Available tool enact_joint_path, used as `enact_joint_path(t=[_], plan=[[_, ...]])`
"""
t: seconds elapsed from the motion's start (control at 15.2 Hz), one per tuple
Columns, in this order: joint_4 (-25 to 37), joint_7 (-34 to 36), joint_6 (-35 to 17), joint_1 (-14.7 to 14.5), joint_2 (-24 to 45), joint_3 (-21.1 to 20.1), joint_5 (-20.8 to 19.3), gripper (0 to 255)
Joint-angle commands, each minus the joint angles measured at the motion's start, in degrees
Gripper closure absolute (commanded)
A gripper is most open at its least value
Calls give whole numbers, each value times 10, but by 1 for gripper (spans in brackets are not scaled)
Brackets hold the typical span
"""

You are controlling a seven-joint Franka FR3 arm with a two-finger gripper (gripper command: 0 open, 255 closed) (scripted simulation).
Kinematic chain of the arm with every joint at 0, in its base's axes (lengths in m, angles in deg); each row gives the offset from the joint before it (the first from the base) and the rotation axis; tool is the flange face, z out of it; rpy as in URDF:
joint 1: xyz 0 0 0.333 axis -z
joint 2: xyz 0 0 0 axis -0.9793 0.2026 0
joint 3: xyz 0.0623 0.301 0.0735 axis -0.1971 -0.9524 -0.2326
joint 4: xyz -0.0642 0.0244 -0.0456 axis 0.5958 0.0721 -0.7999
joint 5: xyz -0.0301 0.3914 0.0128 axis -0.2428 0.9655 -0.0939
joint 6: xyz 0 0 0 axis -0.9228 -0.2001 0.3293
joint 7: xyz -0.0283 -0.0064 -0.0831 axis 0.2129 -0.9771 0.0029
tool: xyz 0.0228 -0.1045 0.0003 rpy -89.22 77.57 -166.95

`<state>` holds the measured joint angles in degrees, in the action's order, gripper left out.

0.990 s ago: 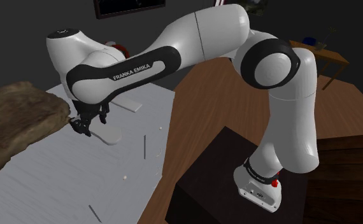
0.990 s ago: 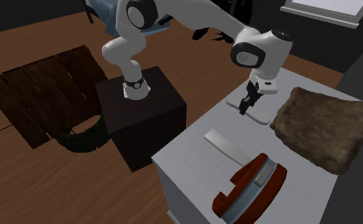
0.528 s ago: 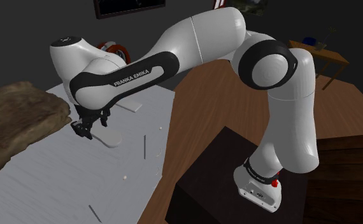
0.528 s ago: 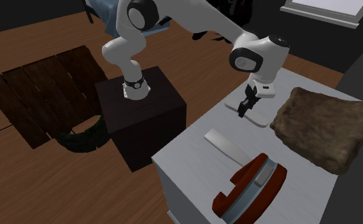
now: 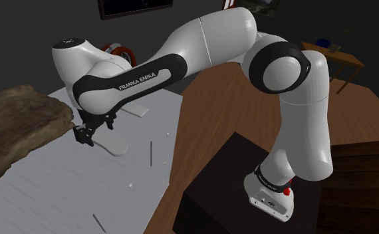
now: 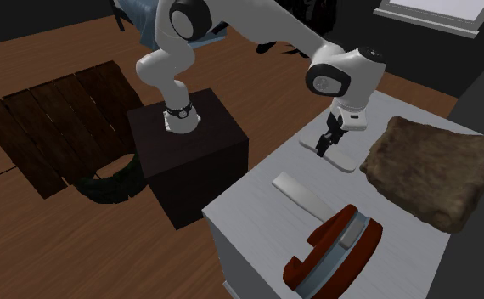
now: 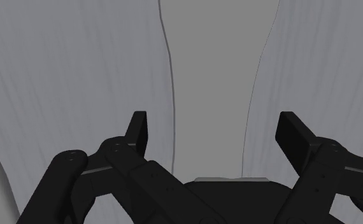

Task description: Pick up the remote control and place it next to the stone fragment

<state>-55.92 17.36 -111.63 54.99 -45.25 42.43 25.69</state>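
The remote control [image 5: 113, 143] is a plain pale grey slab lying flat on the white table [image 5: 62, 193], close beside the brown rough stone fragment [image 5: 14, 130]. My gripper [image 5: 87, 133] hovers just over the remote's middle and stands open. In the wrist view the remote [image 7: 213, 95] runs as a grey strip between the two black fingertips [image 7: 138, 130], which stand apart and clear of its edges. In the second exterior view the gripper [image 6: 324, 147] is over the remote [image 6: 337, 155], left of the stone [image 6: 431, 170].
A second flat grey slab [image 6: 301, 194] lies on the table nearer its edge. A red and grey curved object [image 6: 334, 247] sits at the table's near corner. The dark stand box [image 6: 188, 153] is beside the table, on a wooden floor.
The fingers have parted and let go of the remote, which now rests on the table. Before that the hand shifted slightly and settled lower, by the stone.
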Motion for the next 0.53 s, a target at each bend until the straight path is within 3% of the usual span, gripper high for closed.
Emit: enact_joint_path(t=[0.0, 0.26, 0.46], plan=[[0, 0, 0, 0, 0, 0, 0, 0], [40, -5, 61, 0, -22, -4, 7, 0], [40, -5, 61, 0, -22, -4, 7, 0]])
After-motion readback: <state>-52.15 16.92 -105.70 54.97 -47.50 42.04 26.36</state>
